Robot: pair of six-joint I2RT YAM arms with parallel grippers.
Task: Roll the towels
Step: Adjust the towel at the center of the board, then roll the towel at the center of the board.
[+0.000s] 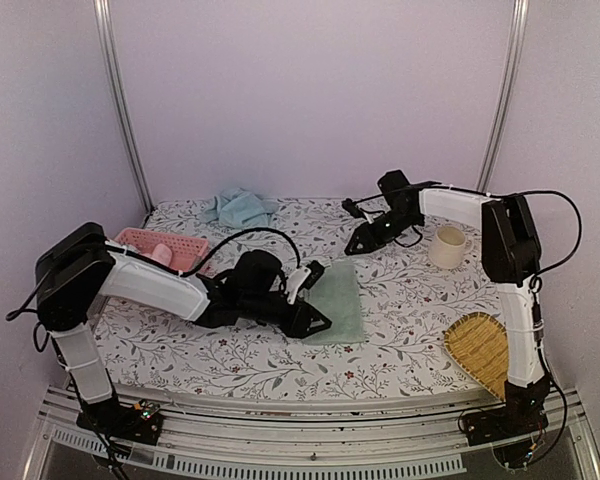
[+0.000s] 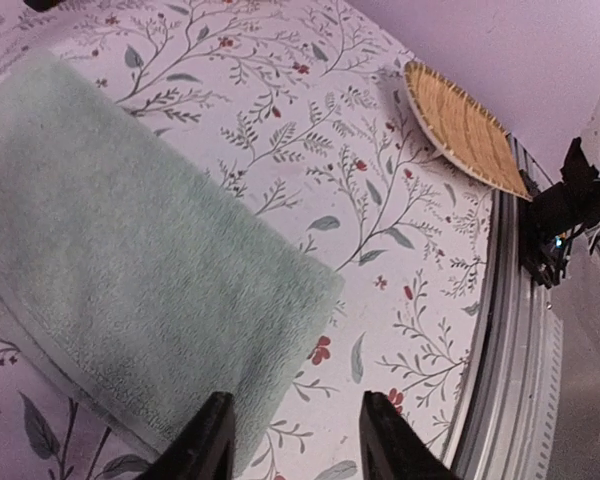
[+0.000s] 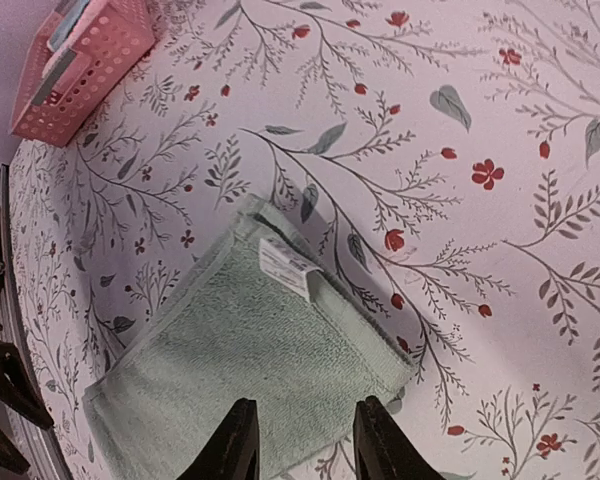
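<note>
The pale sage green terry towel (image 1: 338, 300) lies folded flat, with the crumpled light blue terry towel (image 1: 238, 207) well beyond its far-left corner. The left gripper (image 2: 298, 402), over its near end, and the right gripper (image 3: 305, 405), over its far end, are part-open and empty. Best to pinch one short edge squarely, then roll tight.

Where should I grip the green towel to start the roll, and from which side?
Probably the near short edge. The green towel lies flat and folded, its length running near to far, so a roll starts at an end. Come from above at the near end, where the open left gripper hangs. The open right gripper is over the far, labelled end.
</note>
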